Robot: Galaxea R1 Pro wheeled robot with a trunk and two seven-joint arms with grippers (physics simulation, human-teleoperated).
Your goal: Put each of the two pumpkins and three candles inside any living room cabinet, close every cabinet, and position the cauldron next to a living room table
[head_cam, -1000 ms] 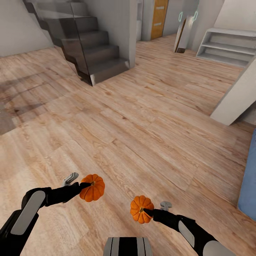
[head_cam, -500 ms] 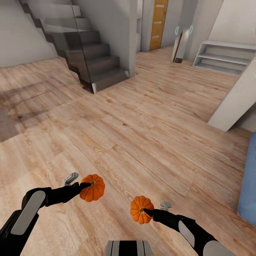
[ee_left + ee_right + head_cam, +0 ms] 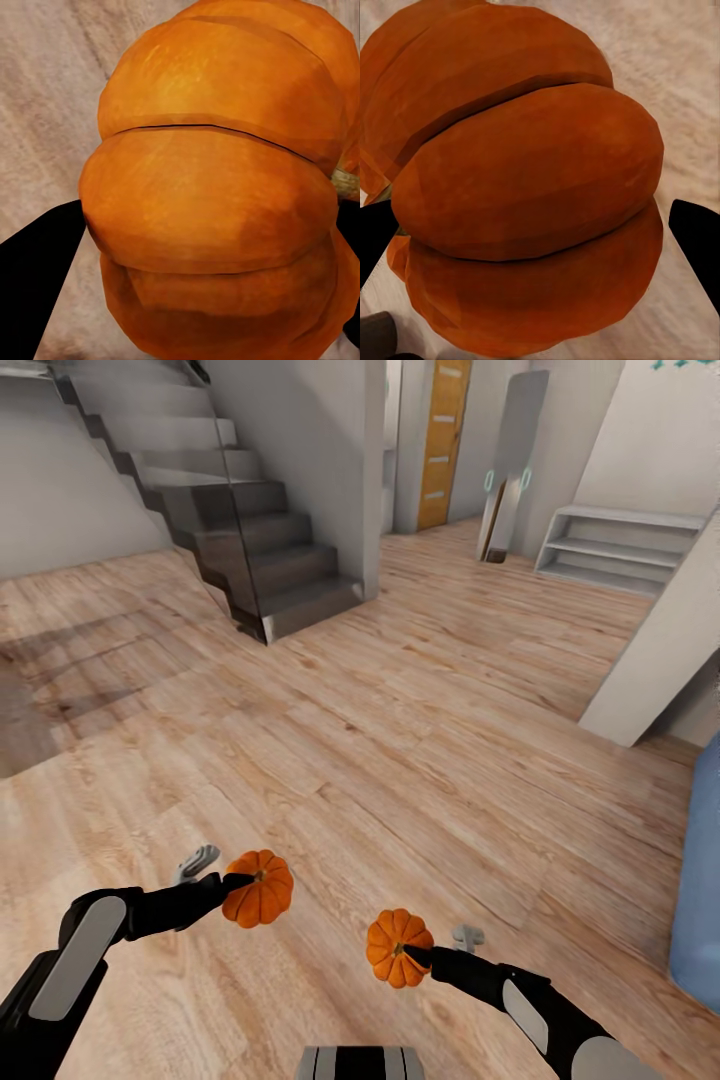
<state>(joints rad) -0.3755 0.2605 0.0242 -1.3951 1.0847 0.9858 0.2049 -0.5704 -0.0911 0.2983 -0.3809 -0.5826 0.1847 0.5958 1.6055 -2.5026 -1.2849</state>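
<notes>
Low in the head view, above the light wood plank floor (image 3: 400, 710), both arms reach forward, each carrying a pumpkin; the left tool (image 3: 243, 881) is clenched on the left pumpkin (image 3: 258, 902), its dark finger lying across the top by the stem, and the left wrist view shows that orange ribbed body (image 3: 217, 195) pressed between black fingers (image 3: 37, 277) at either side, a bit of stem at the edge; the right tool (image 3: 412, 954) grips the right pumpkin (image 3: 396, 948) in the same way, and the right wrist view shows its darker orange lobes (image 3: 525, 180) wedged between black fingers (image 3: 697, 232); the two pumpkins hang apart from each other, both held clear of the floor; ahead to the left, a grey staircase (image 3: 240, 530) with a glass side panel climbs away; further back stands an orange door (image 3: 443, 440), and right of it a pale panel (image 3: 510, 470) leans upright against the wall; a low white set of shelves (image 3: 610, 545) sits at the far right, with a white slanted wall (image 3: 660, 650) nearer and a blue object (image 3: 700, 870) at the right edge.
</notes>
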